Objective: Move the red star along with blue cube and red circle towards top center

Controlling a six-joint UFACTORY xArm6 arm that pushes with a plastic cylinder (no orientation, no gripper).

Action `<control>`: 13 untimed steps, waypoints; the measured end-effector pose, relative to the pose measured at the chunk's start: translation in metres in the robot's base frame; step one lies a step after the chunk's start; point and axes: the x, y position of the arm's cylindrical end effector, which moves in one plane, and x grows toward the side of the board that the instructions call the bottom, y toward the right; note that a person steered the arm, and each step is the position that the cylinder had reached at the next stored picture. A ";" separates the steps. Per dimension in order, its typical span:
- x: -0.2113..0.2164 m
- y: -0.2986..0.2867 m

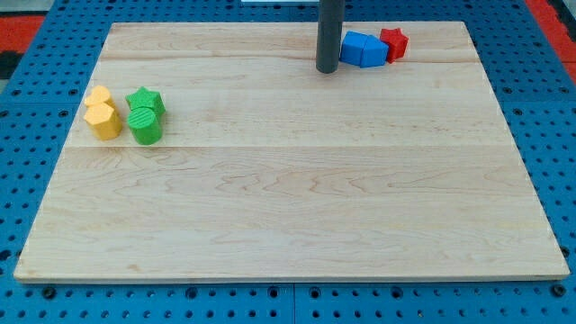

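Near edge of the wooden board (288, 261), at the view's bottom: bare wood. The board sits on a blue pegboard (27, 180).

Mid-left, approx halfway up: 4 blocks in a tight cluster. Yellow block (103, 121) w/ a second yellow block (98, 96) just behind it, touching; shapes hard to call, roughly hexagonal. Just to the view's right of them, green cylinder (145, 125) w/ green star (146, 101) behind it, touching.

Far side, top center-right: my tip (327, 68) rests on the board; the dark rod rises straight up out of view. No jaws on this rig, just the rod, so nothing to call apart or together. Immediately to the view's right of the tip: blue blocks (364, 49), looks like 2 pressed together, exact shapes unclear, tip touching or nearly touching the nearer one. Red star (393, 43) sits against the blue blocks' right side, touching, near the board's top edge, right of center. Red circle: can't make it out anywhere.
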 end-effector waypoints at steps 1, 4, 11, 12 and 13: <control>-0.002 0.001; 0.057 0.134; -0.050 0.142; -0.055 0.101; -0.065 0.066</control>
